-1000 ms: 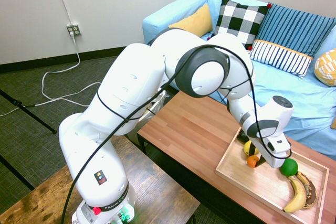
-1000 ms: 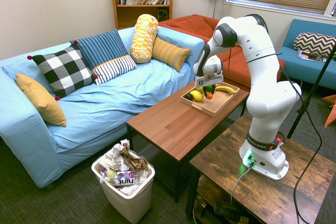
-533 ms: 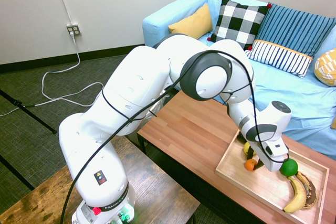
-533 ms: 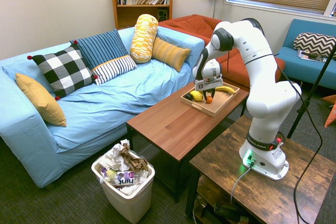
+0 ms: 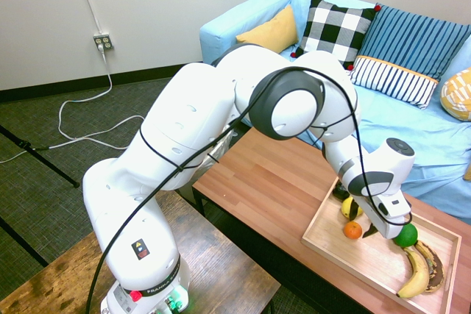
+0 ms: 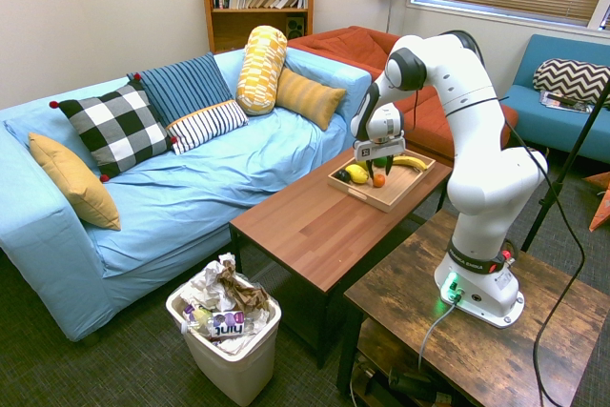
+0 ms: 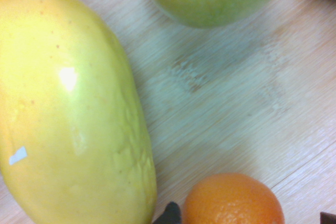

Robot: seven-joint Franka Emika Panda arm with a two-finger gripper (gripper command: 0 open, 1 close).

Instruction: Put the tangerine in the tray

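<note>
One tangerine (image 5: 352, 230) lay in the tray (image 5: 368, 257), lower right; above, the gripper (image 5: 360, 226) stood partly open, seemingly holding nothing. Release looked in hand; next, a straight lift was needed.

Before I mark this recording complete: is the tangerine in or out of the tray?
In: the tangerine sits on the tray's pale bottom, inside the raised rim, in both exterior views.

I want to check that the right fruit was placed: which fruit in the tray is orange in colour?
The tangerine, on the tray beside the yellow lemon; it is the only round orange one.
</note>
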